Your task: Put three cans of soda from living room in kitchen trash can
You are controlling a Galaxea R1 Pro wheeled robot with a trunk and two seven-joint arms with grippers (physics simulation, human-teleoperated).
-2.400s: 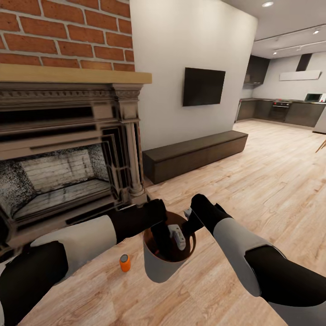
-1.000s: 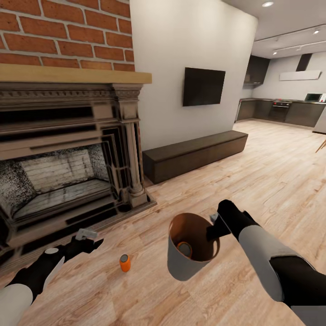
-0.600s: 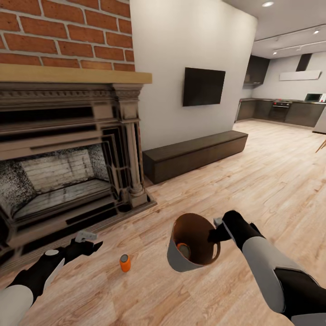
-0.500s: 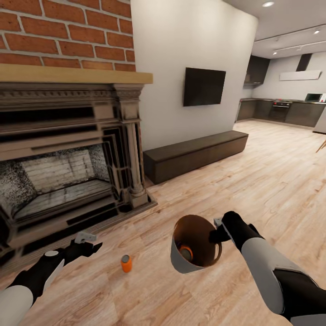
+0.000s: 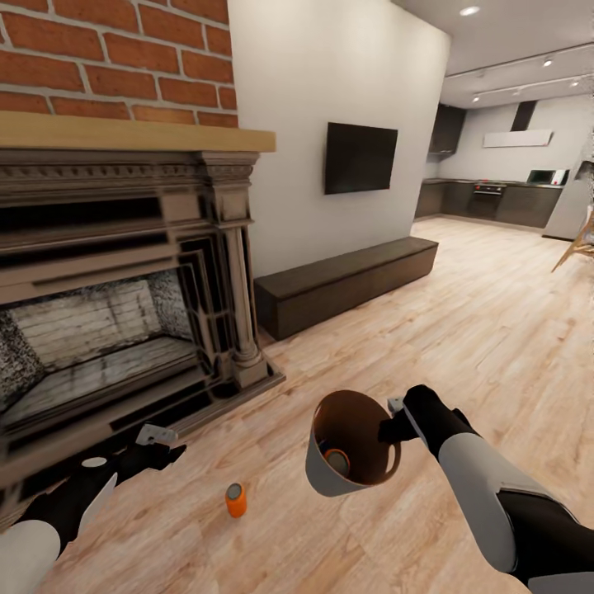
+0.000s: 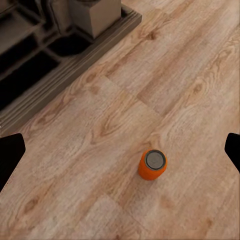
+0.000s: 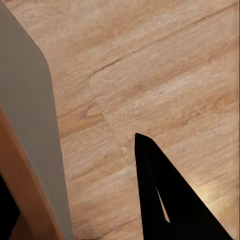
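Black-fingered, the right gripper (image 5: 394, 421) clamps the rim of the tash can (image 5: 326, 474), holding it tilted above the light wood floor (image 5: 462, 330). One can of soda (image 5: 336, 461) lies inside against the brown lining. The left gripper (image 5: 157, 445) hangs open near the fireplace (image 5: 124, 272), its dark fingertips (image 6: 11, 152) spread wide at the wrist view's edges. Between them a second orange can (image 6: 152, 164) stands upright on the planks. Beyond lie the dark bench (image 5: 346, 280), wall TV (image 5: 360, 157) and distant kitchen (image 5: 495, 194).
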